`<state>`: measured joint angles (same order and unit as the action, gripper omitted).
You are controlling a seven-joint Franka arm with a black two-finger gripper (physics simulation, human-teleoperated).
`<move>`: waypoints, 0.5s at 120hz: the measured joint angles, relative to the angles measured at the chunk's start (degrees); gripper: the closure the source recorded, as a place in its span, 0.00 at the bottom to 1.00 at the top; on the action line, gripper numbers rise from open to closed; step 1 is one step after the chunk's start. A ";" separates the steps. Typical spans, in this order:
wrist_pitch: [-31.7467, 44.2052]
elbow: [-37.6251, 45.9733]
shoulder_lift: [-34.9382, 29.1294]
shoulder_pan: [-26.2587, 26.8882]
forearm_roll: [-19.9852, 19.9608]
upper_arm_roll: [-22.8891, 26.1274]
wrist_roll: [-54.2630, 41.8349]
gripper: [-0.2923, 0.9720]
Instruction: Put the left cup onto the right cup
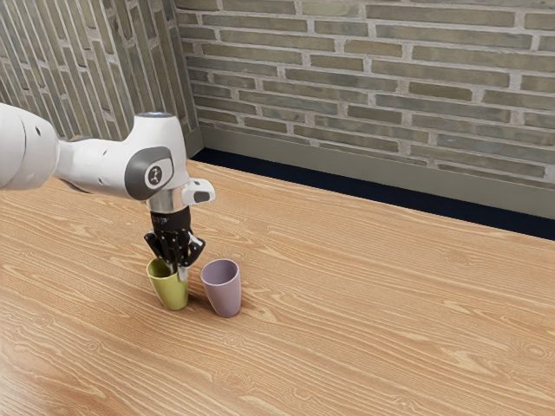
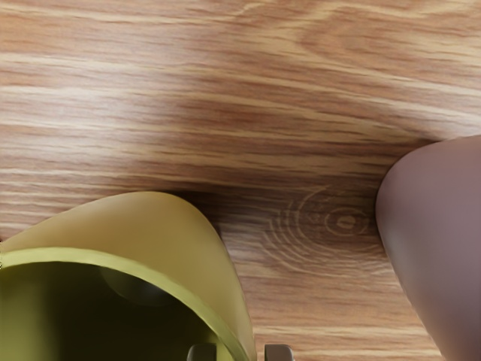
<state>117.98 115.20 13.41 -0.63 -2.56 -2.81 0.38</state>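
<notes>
**Asker:** Where is your claw right now?

**Me:** My claw [image 1: 178, 267] points straight down at the green cup [image 1: 170, 291]. It is over the side of the rim that faces the purple cup [image 1: 222, 289]. My arm [image 1: 95, 165] reaches in from the exterior view's left.

**Asker:** Released or clenched?

**Me:** Released, as I read it. From my wrist I see my two fingertips [image 2: 278, 353] on either side of the green cup's [image 2: 150, 241] wall, one inside the mouth and one outside. A thin sliver shows between each tip and the wall. So the wall sits between them, but I am not gripping it.

**Asker:** And where is the green cup itself?

**Me:** It stands on the worktop [image 1: 390, 312], mouth up, wider at the rim than at the base. It is the one on the exterior view's left of the pair.

**Asker:** How close are the two cups?

**Me:** Just beside each other, but apart. From my wrist, a strip of bare wooden worktop [image 2: 225, 90] shows between the green cup and the purple cup's [image 2: 440, 256] side.

**Asker:** How does the purple cup stand?

**Me:** Upright on the worktop, mouth up, on the exterior view's right of the green one. It has the same tapered shape.

**Asker:** What is around them?

**Me:** A brick wall [image 1: 390, 87] runs behind the worktop, with a dark strip along its foot.
</notes>
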 joint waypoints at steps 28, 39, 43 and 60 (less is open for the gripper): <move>0.11 0.00 -0.06 0.01 0.08 0.00 0.21 0.84; 0.14 0.00 -0.12 0.01 0.18 0.00 0.39 0.84; 0.15 0.02 -0.18 0.01 0.22 0.00 0.48 0.84; 0.09 0.09 -0.71 0.00 0.35 0.02 0.86 0.85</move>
<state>118.07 115.29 12.70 -0.62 -2.21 -2.79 1.24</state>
